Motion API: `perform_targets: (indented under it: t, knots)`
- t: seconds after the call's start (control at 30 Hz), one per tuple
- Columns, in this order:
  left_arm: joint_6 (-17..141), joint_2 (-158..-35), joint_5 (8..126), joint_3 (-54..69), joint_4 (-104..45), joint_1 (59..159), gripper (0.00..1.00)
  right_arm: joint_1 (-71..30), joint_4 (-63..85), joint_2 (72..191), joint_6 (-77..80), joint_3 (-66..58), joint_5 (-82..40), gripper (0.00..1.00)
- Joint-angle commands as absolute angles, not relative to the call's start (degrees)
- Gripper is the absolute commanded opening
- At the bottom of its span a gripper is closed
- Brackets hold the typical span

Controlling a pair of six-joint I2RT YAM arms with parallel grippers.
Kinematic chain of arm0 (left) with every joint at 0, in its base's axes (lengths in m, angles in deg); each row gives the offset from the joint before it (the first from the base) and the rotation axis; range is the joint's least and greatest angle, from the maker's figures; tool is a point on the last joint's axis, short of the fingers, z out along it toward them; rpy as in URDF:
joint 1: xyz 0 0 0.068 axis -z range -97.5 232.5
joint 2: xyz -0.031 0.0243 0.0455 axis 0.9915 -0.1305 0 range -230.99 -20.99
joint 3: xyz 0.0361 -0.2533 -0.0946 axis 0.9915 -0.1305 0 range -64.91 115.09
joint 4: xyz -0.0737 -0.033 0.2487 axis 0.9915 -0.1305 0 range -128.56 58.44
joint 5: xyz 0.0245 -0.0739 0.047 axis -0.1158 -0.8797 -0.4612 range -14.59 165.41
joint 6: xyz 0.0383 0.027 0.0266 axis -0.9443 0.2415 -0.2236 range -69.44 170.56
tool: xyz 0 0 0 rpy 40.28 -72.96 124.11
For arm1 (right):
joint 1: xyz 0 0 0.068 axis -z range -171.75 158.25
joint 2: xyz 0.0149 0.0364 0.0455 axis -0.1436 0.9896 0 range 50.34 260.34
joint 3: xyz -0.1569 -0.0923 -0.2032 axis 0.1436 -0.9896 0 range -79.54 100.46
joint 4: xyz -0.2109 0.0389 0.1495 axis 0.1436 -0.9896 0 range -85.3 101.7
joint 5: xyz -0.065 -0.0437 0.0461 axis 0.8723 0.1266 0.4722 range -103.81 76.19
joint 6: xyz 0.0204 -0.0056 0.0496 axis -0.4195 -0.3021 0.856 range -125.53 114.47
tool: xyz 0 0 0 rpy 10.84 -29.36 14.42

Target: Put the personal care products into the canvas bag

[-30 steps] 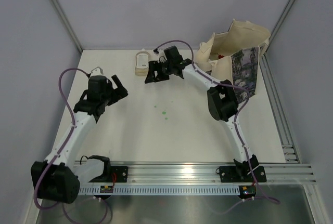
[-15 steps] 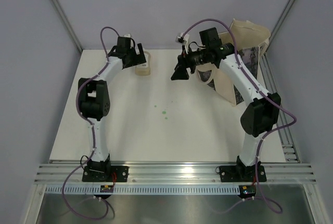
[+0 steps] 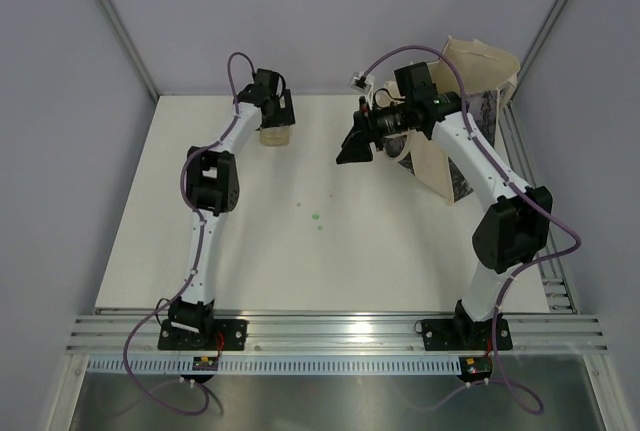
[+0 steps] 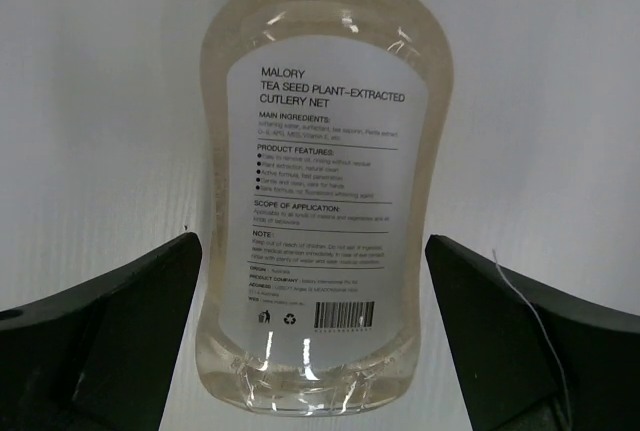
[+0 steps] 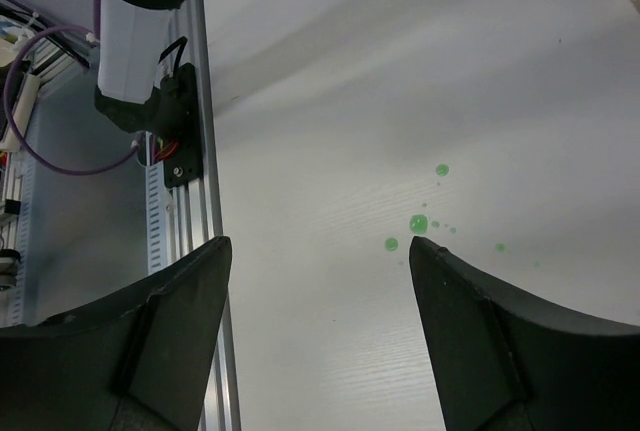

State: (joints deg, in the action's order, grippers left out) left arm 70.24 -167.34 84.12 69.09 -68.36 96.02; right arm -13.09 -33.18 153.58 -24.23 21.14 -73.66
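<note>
A clear bottle (image 4: 320, 201) of pale liquid with a white printed label lies on the table at the back; its cap is out of view. In the top view the bottle (image 3: 273, 136) is partly under my left gripper (image 3: 274, 114). My left gripper (image 4: 310, 243) is open, with one finger on each side of the bottle's base and a gap on both sides. My right gripper (image 3: 355, 147) is open and empty in the air, just left of the canvas bag (image 3: 480, 66). In its wrist view the right gripper (image 5: 320, 243) frames bare table. No other products show.
Small green spots (image 5: 418, 223) mark the table middle, and they also show in the top view (image 3: 316, 216). The canvas bag stands at the back right by the side rail (image 3: 535, 221). An aluminium rail (image 3: 340, 331) runs along the near edge.
My left arm swung from the left side to the back and now straddles the bottle. My right arm lifted away from the bottle and went over beside the bag.
</note>
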Motion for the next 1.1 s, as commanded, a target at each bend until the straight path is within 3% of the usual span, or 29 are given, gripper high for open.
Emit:
perform_targets:
  t: [0.0,0.13,0.2,0.27,0.3,0.37,0.4,0.5,0.67,0.77,0.9,0.93,1.07]
  knots:
    - [70.24,-169.44,85.25,72.47,-75.93,96.65,0.98,-11.35,-28.48,150.01,-19.69,22.58,-77.88,0.80]
    - [71.21,-170.23,85.69,71.33,-80.25,96.57,0.95,-9.86,-27.50,149.65,-17.75,23.20,-79.46,0.79]
    - [71.12,-170.15,85.95,70.80,-81.30,96.57,0.83,-9.41,-27.50,149.48,-17.48,23.64,-79.90,0.79]
    - [70.25,-169.18,85.78,69.31,-80.87,96.57,0.65,-8.97,-27.50,149.39,-17.39,23.90,-80.34,0.79]
    - [69.98,-168.48,85.69,68.61,-79.56,96.65,0.47,-8.80,-27.85,149.30,-17.39,24.25,-80.52,0.79]
    - [69.10,-164.36,83.94,63.87,-76.40,96.57,0.31,-8.45,-28.11,149.04,-17.30,24.87,-81.31,0.78]
    - [69.10,-162.34,82.19,61.59,-72.47,96.65,0.16,-8.44,-28.46,148.60,-17.30,25.04,-81.57,0.78]
    - [69.27,-151.98,74.75,49.91,-62.73,96.48,0.00,-8.36,-29.95,147.55,-18.61,26.10,-82.63,0.79]
    - [76.11,-132.56,59.18,24.87,-42.06,95.60,0.00,-8.36,-29.35,145.88,-17.41,25.41,-83.86,0.80]
    - [87.61,-121.21,45.91,7.38,-20.93,93.15,0.00,-8.44,-19.19,143.86,-6.65,18.67,-83.51,0.80]
    - [101.05,-109.97,33.26,-13.08,-4.78,91.47,0.00,-10.55,-10.44,143.59,0.02,12.13,-81.66,0.84]
    - [102.92,-108.98,31.31,-15.31,-2.49,91.47,0.00,-12.90,-12.36,143.76,-2.69,11.95,-81.40,0.85]
    - [108.74,-105.29,24.70,-22.97,3.07,91.38,0.00,-18.10,-34.64,146.04,-39.50,15.80,-78.85,0.96]
